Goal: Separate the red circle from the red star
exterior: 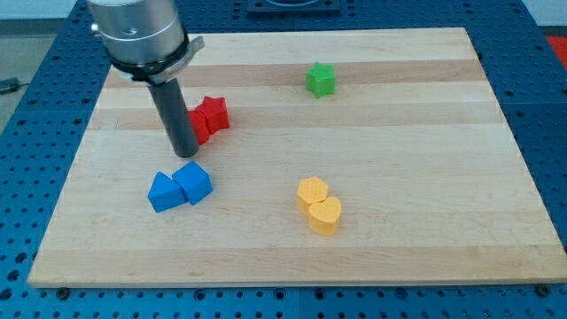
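Observation:
The red star (213, 112) lies at the board's upper left. The red circle (199, 128) touches its lower left side and is partly hidden behind my rod. My tip (186, 154) rests on the board just below and left of the red circle, close against it, and just above the two blue blocks.
Two blue blocks (165, 191) (193, 182) sit touching below my tip. A green star (321, 80) lies at the view's top, right of centre. Two yellow blocks (312, 192) (325, 214) touch at lower centre. The wooden board (425, 151) ends on all sides.

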Available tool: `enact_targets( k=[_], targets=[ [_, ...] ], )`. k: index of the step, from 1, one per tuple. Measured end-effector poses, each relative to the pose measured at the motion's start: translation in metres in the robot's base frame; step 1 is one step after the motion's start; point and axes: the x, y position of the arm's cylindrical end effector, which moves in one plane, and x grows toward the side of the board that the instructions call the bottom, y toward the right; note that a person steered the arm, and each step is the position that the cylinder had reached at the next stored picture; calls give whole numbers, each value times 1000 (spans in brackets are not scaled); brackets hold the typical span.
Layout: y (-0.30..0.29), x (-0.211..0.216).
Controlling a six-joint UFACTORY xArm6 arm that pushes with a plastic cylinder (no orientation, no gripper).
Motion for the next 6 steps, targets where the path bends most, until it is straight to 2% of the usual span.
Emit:
enact_targets(
  k=[2, 4, 6],
  targets=[
    [1, -34],
    [-46, -40],
    [-5, -77]
  ],
)
